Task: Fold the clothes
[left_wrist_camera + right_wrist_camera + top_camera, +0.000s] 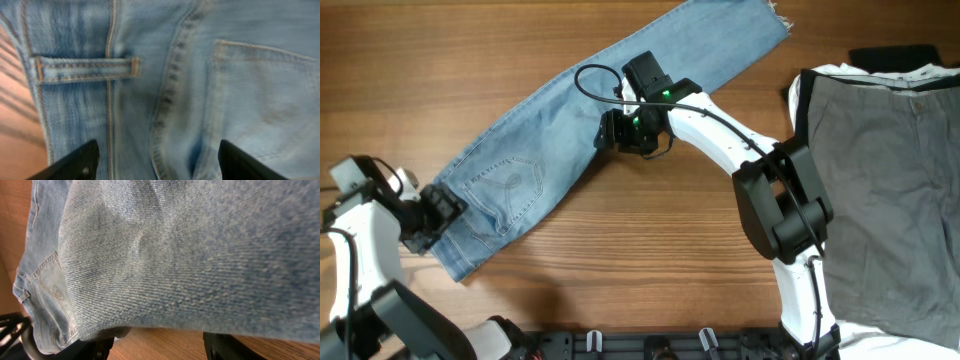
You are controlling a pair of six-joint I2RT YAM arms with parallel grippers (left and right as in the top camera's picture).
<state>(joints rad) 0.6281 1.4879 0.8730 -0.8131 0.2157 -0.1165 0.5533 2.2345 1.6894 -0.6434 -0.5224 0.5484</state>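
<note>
The jeans (550,135) lie diagonally on the desk (420,60), waistband near-left. The left end effector (440,212) at the waistband and the right end effector (610,132) at the mid-leg edge both gape, holding nothing. Pinching only one layer could skew the fold.

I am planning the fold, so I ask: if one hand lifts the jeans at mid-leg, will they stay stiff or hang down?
Probably floppy: the jeans lie on the table with a bulge at mid-leg and the right wrist view shows soft creases. The waist end, with back pocket and thick seams, likely hangs heavier. The coarse weave should not slip much.
</note>
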